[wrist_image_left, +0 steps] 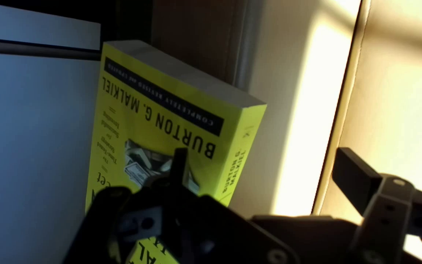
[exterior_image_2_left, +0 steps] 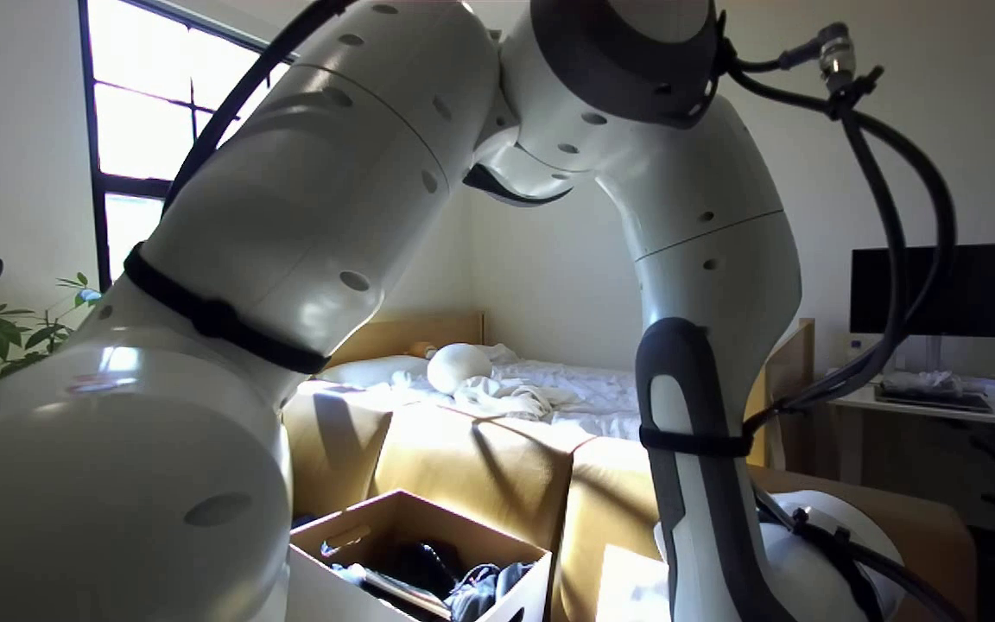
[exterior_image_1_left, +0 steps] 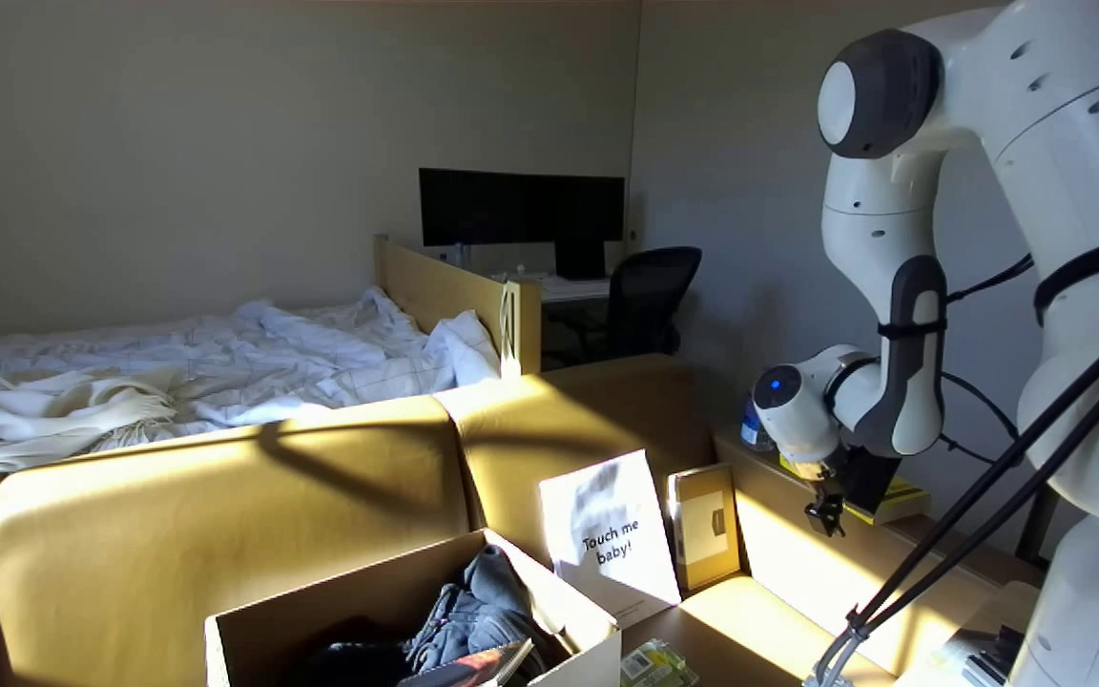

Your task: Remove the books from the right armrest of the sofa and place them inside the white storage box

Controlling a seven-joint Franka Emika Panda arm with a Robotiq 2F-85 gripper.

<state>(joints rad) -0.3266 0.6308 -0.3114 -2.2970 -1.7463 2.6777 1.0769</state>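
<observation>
One yellow book (wrist_image_left: pixel 163 126) lies on the right armrest (exterior_image_1_left: pixel 802 553) of the tan sofa (exterior_image_1_left: pixel 225 525); we read Burton G. Malkiel on cover and spine. We see the end effector (wrist_image_left: pixel 266 170) spread wide near it, its left half crossing the cover in the wrist view, its right half in front of the sunlit sofa; contact with the book, we can't tell. White storage box (exterior_image_1_left: pixel 602 660) stands near left, in front of the sofa's back, dark clothing (exterior_image_1_left: pixel 487 611) and a dark book (exterior_image_1_left: pixel 471 668) inside. Just right of the box we get a green packet (exterior_image_1_left: pixel 654 665). Farther off, a white sign (exterior_image_1_left: pixel 607 534) reading "Touch me baby!" leans against the sofa's back, brown panel (exterior_image_1_left: pixel 707 525) just to its right. Bottle (exterior_image_1_left: pixel 753 429) at the armrest's far end, bed (exterior_image_1_left: pixel 454 296) behind the sofa, black chair (exterior_image_1_left: pixel 650 296) right of the bed.
</observation>
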